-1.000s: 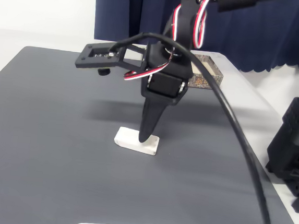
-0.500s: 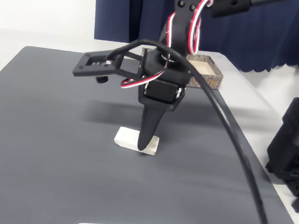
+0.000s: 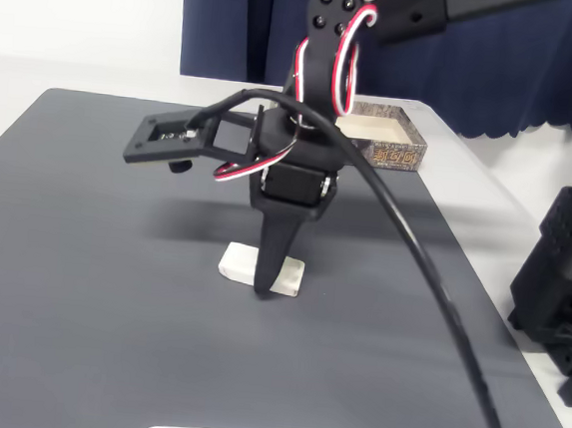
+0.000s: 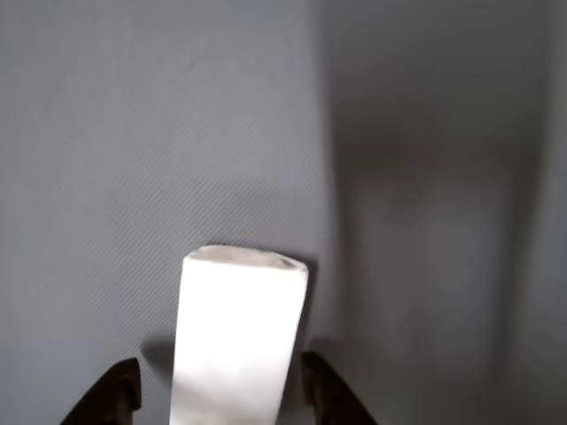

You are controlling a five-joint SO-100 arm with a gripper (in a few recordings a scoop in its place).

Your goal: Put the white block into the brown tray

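Grey mat; tool narrowly open, fingertips flanking white block, contact unclear.

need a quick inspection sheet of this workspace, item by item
surface: dark grey mat on a white table.
job's things: white block flat on the mat; brown tray at the far edge, apart from the block.
clutter: white rounded object at the near edge of the mat, partly out of view.
grippers: gripper down at the block, a fingertip on each side; contact cannot be told.
cables: thick black cable arcs across the front; red-white wires on the arm.
surroundings: dark blue curtain behind; black hardware at right.
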